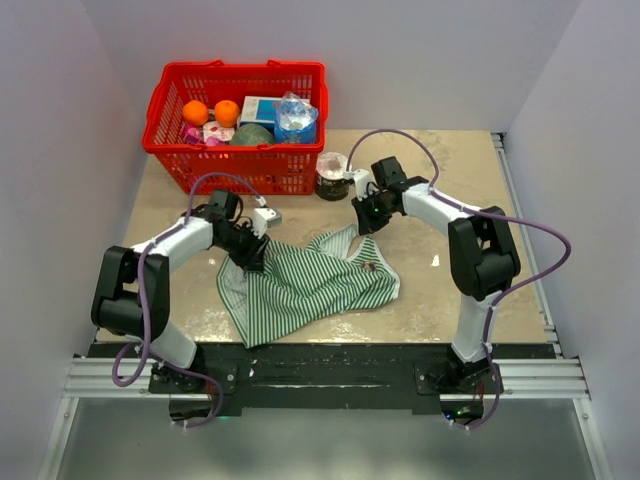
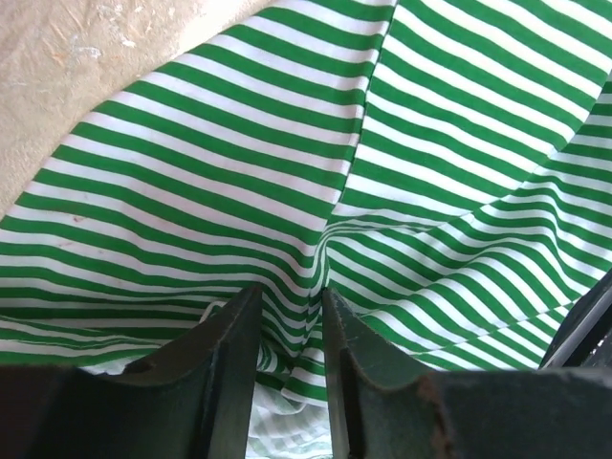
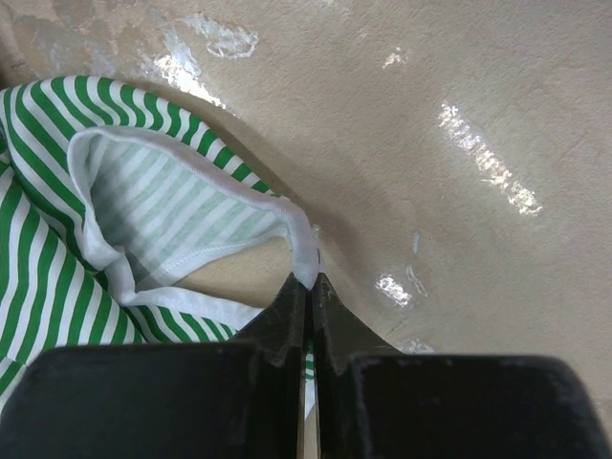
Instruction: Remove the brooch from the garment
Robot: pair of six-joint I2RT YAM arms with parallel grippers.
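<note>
left wrist view: the left hand (image 2: 289, 295) closes on a fold of the striped garment (image 2: 287, 143) — right wrist view: the right hand (image 3: 310, 283) clamps its white trim, low over the counter (image 3: 430, 115).

**Left arm** (image 1: 180, 240): white and black links. Elbow raised at the left edge, forearm reaching inward to the right, wrist tipped down.

**Left gripper** (image 1: 250, 256): points down. Dark fingers (image 2: 234, 354) are drawn close together, with a raised fold of the garment (image 1: 310, 285) in the narrow gap between them.

**Right arm** (image 1: 440, 205): white and black links. Elbow raised at the right, forearm reaching inward to the left, wrist angled down.

**Right gripper** (image 1: 362, 222): dark fingers (image 3: 287, 311) are pressed almost together. Their tips clamp the garment's white trimmed edge.

**Spacing:** the two grippers are well apart.
</note>
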